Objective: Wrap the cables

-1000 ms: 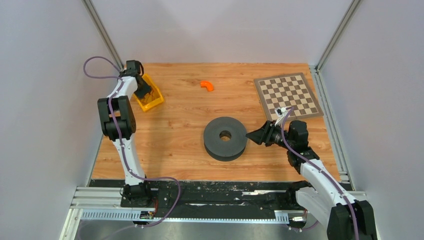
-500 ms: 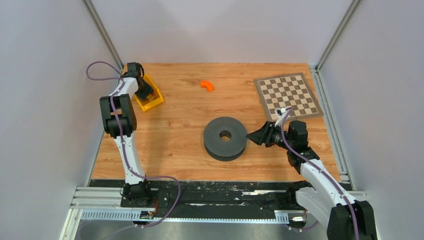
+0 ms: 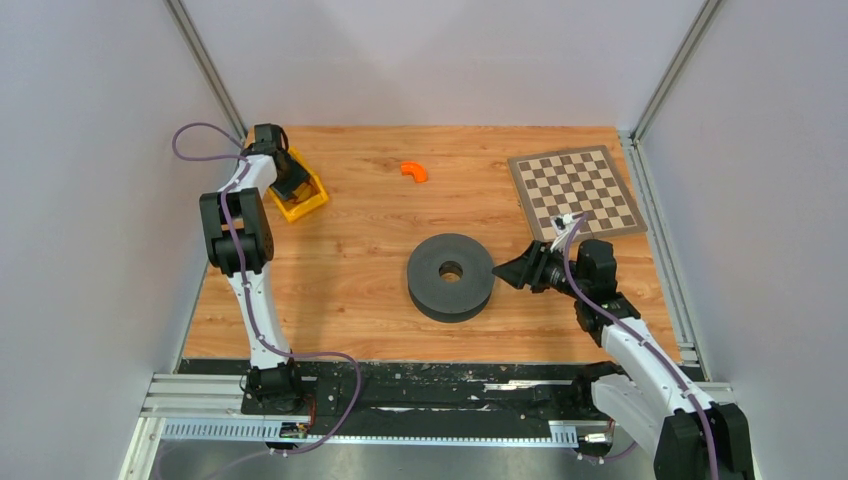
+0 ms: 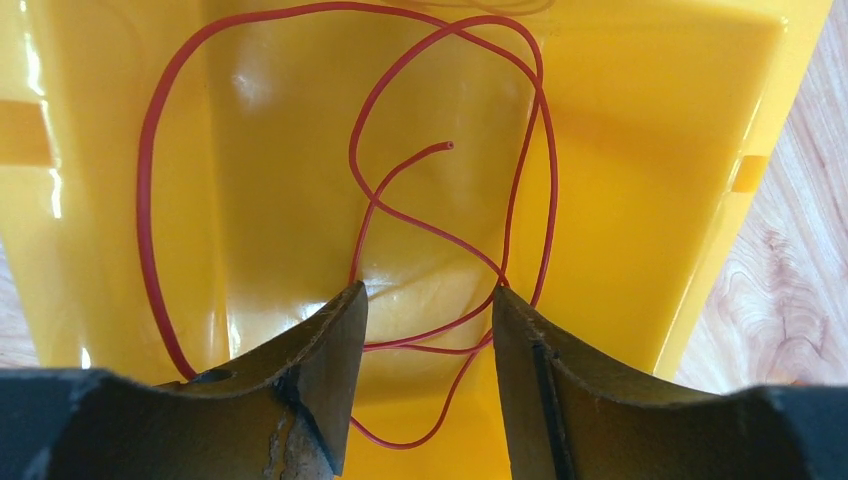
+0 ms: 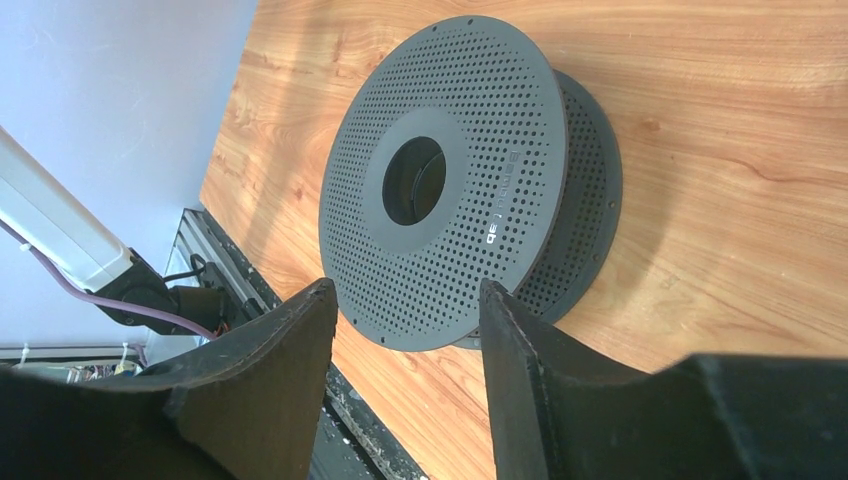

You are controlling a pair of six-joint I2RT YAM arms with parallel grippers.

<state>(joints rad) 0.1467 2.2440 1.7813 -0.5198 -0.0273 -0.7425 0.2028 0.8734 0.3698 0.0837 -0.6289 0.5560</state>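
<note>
- Top view: the grey spool (image 3: 450,277) lies flat on the worktop (image 3: 350,270). The yellow bin (image 3: 308,200) stands well apart from the spool, off to its far left, and the left pincer (image 3: 290,184) is dipped into it. The right pincer (image 3: 508,273) sits just beside the spool's right edge, pointing at it. The cable is too thin to make out from here.
- Left wrist view: the cable (image 4: 148,200) lies in loose red loops on the bin's floor, its free end in the middle of them. The left pincer's jaws stand partly apart and grip nothing, and a few strands cross the gap between them.
  - Closing here would likely catch several strands at once. It is better to shift towards the free end and pinch one strand.
  - Then lift slowly, so the loops pay out and do not snag on the bin wall on the way to the spool.
- Right wrist view: the right pincer is also partly open and empty, with the spool's perforated flange just ahead of its gap. It would do best to take the flange rim to steady the spool. It should stay clear of the groove between the flanges, where the windings probably belong.
</note>
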